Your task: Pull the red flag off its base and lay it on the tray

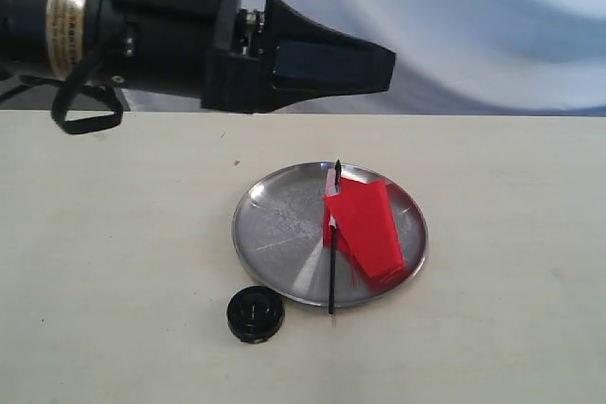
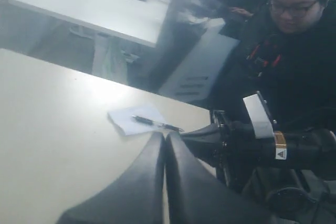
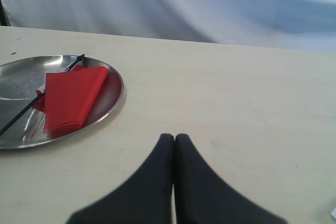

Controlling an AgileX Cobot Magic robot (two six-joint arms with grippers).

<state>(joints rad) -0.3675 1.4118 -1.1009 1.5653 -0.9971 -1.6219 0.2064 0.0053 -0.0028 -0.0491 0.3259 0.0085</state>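
The red flag lies flat on the round steel tray, its black pole running across the tray with the butt end over the near rim. Off the tray's near left rim, the black base sits alone on the table with nothing in its hole. My left gripper hovers high above the table, shut and empty, well away from the tray. The right wrist view shows the flag on the tray, with my right gripper shut and empty over bare table beside it.
A white sheet with a pen on it lies on the table in the left wrist view. The other arm shows there too, with a seated person behind. A pale cloth backdrop hangs beyond the table's far edge.
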